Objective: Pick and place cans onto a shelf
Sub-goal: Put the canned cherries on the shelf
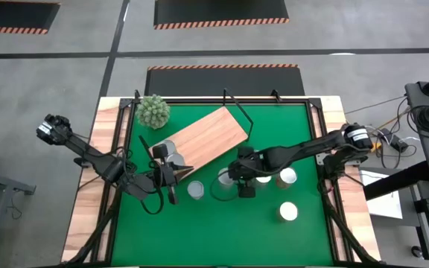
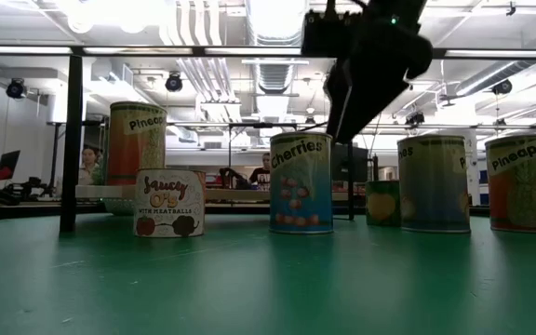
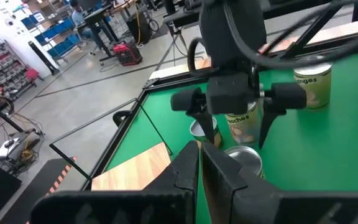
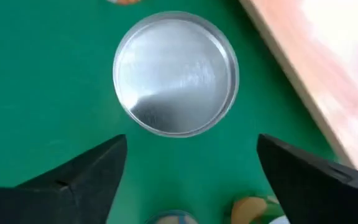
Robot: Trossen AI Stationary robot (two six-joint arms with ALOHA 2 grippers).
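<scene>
Green-matted desk (image 1: pixel 214 231): right hand (image 4: pixel 188 171) spread open above rigid, slick silver-topped can (image 4: pixel 175 73); grip its sides.

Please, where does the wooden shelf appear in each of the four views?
High view: the shelf lies slanted near the centre.
Low view: probably the pale strip at far left, under a tall can.
Left wrist view: bottom left.
Right wrist view: blurred, along the right edge.
Shared landmark: the right gripper, fingers open, close beside the shelf.
</scene>
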